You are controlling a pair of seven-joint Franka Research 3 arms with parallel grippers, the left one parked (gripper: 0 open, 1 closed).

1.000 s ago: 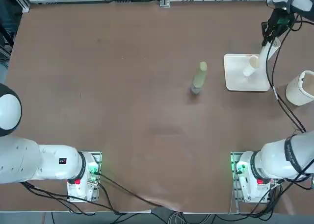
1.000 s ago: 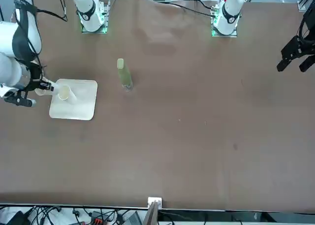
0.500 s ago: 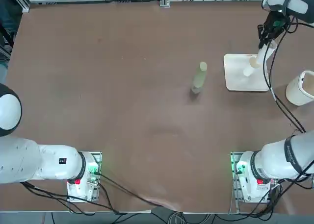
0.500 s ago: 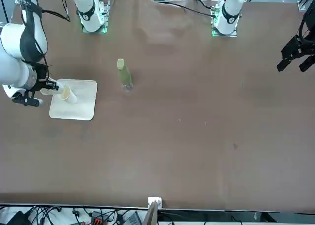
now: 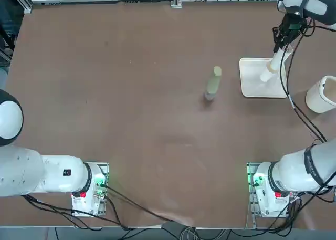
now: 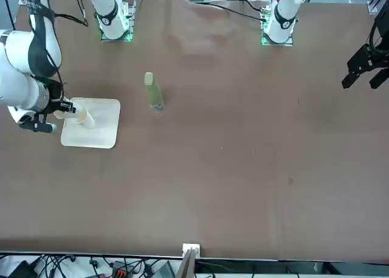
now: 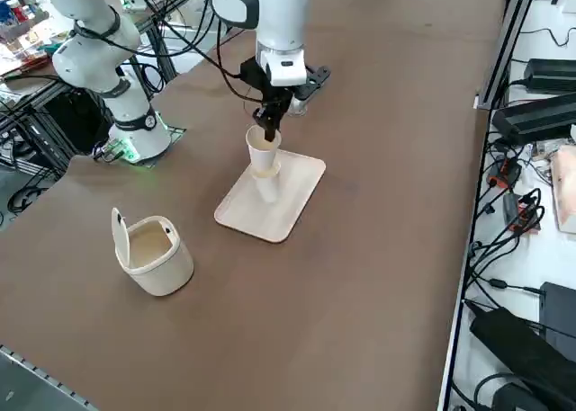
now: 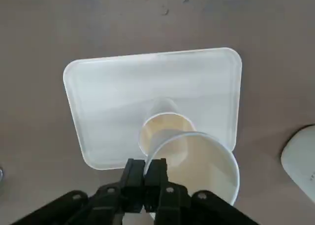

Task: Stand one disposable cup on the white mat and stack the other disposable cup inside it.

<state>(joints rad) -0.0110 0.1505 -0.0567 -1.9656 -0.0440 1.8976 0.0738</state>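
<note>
Showing no readable text, labels, brands, numbers or signs. Seeing only tiny marks (image 8: pixel 312 176) on the white tub (image 8: pixel 301 158) in the right wrist view, too small to read.
</note>
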